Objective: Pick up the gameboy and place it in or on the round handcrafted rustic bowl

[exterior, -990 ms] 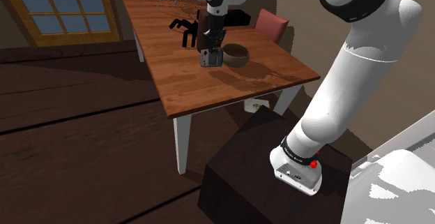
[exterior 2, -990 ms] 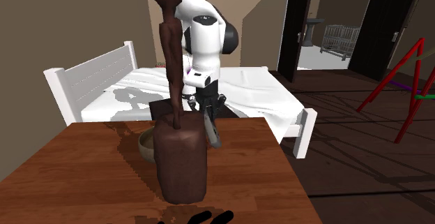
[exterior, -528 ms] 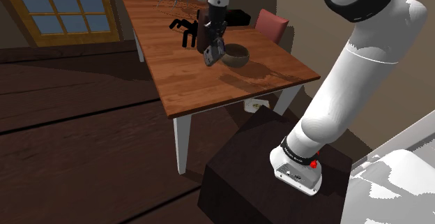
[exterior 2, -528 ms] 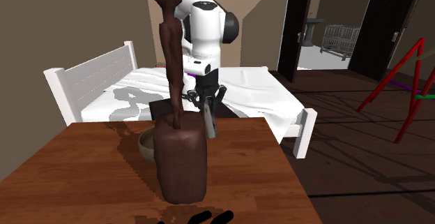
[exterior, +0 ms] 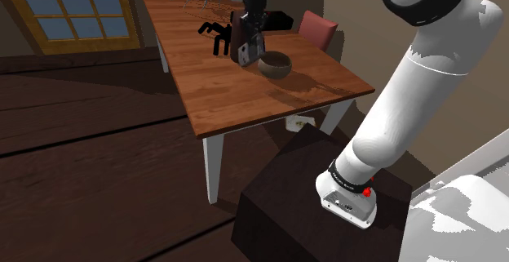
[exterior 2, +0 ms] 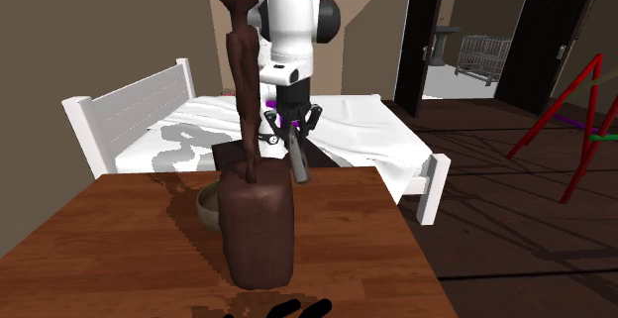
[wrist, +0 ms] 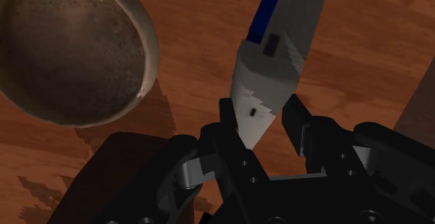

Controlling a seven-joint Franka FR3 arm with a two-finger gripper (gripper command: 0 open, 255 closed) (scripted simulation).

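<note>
The gameboy (wrist: 279, 48) is a grey slab with a blue stripe. It hangs tilted above the wooden table (exterior: 212, 97), and my gripper (wrist: 263, 121) is shut on its upper end. In the shoulder view the gripper (exterior: 251, 43) holds the gameboy (exterior: 248, 55) just left of the round brown bowl (exterior: 276, 64). In the second exterior view the gameboy (exterior 2: 297, 161) dangles under the gripper (exterior 2: 294, 144), with the bowl (exterior 2: 207, 207) half hidden behind a brown sculpture. The bowl (wrist: 70, 48) lies off to one side of the gripper, and nothing is inside it.
A tall dark brown sculpture (exterior 2: 256, 222) stands on the table close to the bowl. A black spider-like figure (exterior: 215, 33) sits further along the table, and a red chair (exterior: 317, 28) stands beside it. A white bed (exterior 2: 198, 128) is behind the arm.
My gripper has risen from the tabletop with the gameboy in it, and the gameboy now hangs higher and more tilted. The bowl has stayed in place.
</note>
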